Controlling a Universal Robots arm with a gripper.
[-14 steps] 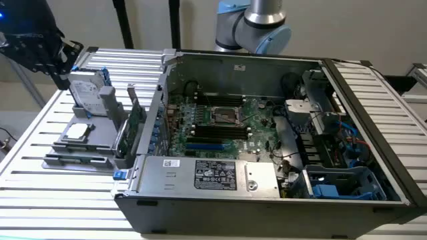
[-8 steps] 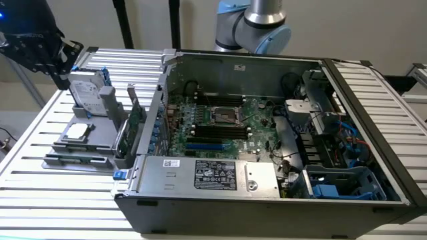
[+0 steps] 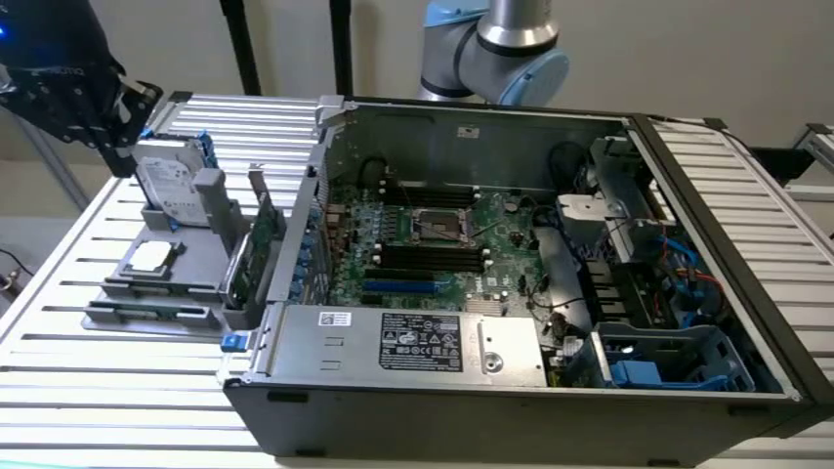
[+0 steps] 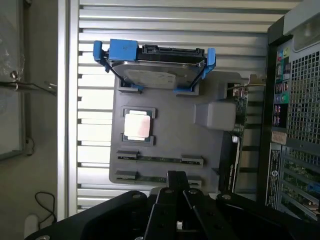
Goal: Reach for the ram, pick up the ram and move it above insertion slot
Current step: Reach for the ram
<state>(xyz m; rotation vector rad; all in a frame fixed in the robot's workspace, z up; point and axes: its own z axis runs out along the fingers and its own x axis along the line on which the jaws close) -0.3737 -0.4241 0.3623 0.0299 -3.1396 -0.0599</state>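
The ram stands on edge in clip slots at one end of the grey holder tray, presented for lifting, while the gripper hovers above that tray, its jaws shut and empty.

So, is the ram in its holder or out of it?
In. The ram stands on edge in a slot of the grey holder, beside the square chip.

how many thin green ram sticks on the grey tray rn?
2. Both lie parallel in the grey plastic tray: one thin green ram stick beside the square silver processor, the other at the tray's edge, partly behind the black gripper.
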